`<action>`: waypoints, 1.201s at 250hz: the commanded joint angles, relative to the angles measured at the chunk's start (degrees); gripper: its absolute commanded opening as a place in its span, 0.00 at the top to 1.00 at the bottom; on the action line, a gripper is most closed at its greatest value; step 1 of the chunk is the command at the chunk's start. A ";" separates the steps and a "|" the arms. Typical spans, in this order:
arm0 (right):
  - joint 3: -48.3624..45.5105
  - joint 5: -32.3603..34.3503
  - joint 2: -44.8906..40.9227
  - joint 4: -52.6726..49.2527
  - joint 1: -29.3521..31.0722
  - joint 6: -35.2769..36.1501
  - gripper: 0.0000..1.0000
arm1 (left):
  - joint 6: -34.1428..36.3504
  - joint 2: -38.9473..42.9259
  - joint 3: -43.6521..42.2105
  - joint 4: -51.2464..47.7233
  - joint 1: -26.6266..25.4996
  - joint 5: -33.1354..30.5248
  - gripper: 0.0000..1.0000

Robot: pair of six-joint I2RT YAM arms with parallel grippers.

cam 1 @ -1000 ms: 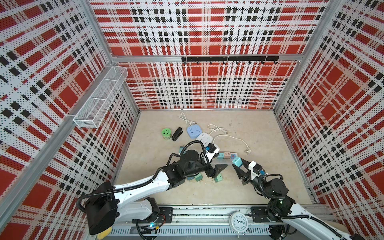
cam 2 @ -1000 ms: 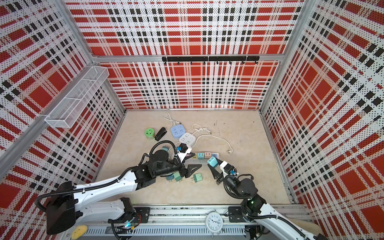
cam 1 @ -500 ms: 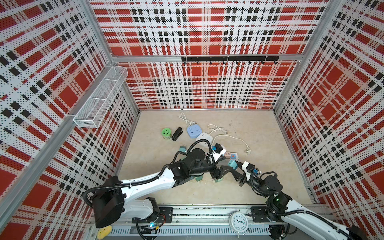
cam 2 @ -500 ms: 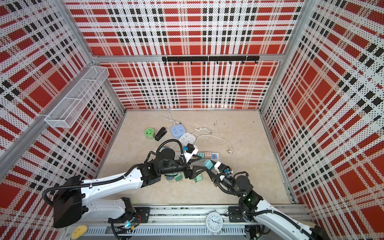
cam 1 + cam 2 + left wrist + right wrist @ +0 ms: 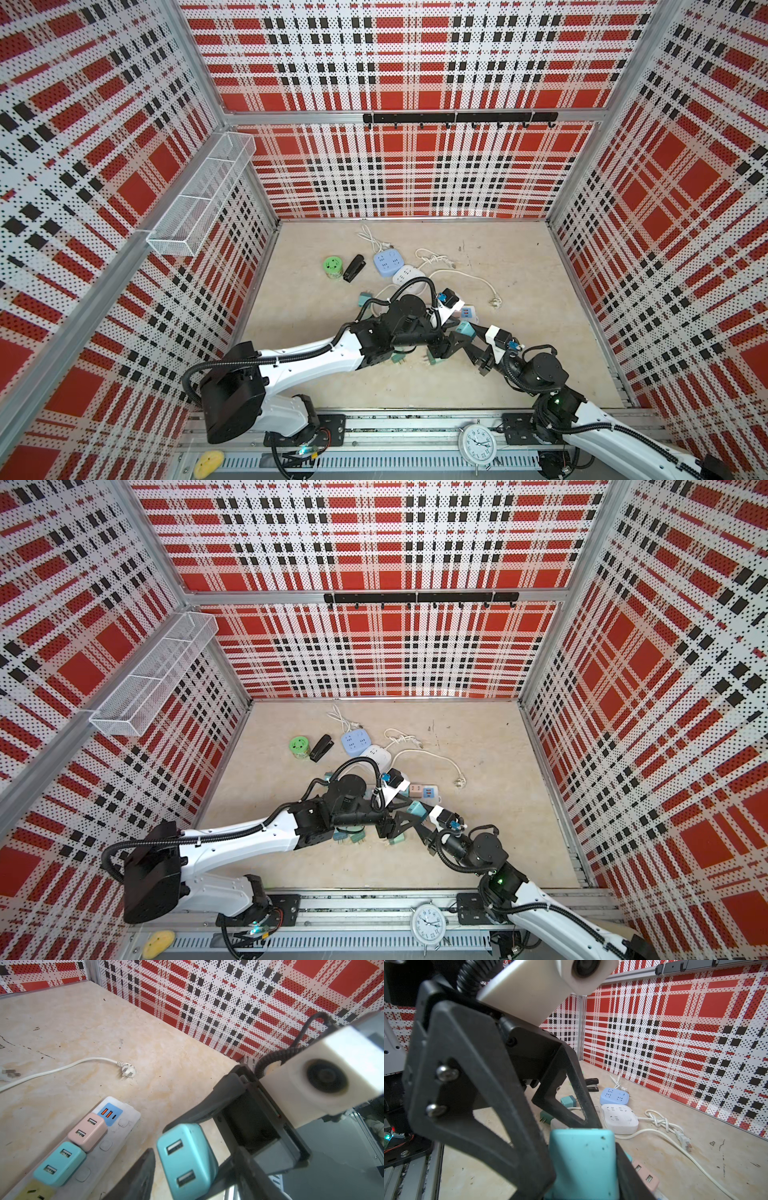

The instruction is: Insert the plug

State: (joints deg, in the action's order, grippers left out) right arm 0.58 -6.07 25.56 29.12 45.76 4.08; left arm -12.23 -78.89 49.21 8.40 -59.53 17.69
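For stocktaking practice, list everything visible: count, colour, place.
power strip: one, white, centre
plugged blocks: three, pink, teal, yellow, on strip
held charger: one, teal, between grippers
loose chargers: several, green, near strip
socket cubes: two, blue, white, behind strip
cables: several, white, around cubes
stapler: one, black, beside tin
tin: one, green, left floor
basket: one, white, left wall
rail: one, black, back wall
clock: one, white, front
left gripper: black, open round charger
right gripper: black, gripping charger

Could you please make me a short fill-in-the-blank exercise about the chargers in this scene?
1. The right gripper is shut on a ____ USB charger.
2. Its face shows ____ USB ports.
3. On the power strip, the adapter nearest the orange ports is ____.
Missing words: teal, two, pink.
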 commanded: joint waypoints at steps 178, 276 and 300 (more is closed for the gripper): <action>-3.13 6.13 0.70 4.10 5.83 4.06 0.91 | -1.07 -4.22 4.39 -3.57 -0.38 5.20 0.86; -3.17 12.50 -2.34 0.79 5.83 3.00 0.00 | -1.73 -1.11 0.87 -3.42 6.66 1.84 1.00; -3.13 13.22 -3.45 -0.15 5.83 2.92 0.00 | -1.09 0.73 -1.49 -2.37 9.64 -0.71 1.00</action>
State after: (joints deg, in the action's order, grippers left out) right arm 0.58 5.34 23.86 28.88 51.37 7.27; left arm -14.06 -81.12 50.59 4.67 -53.25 20.12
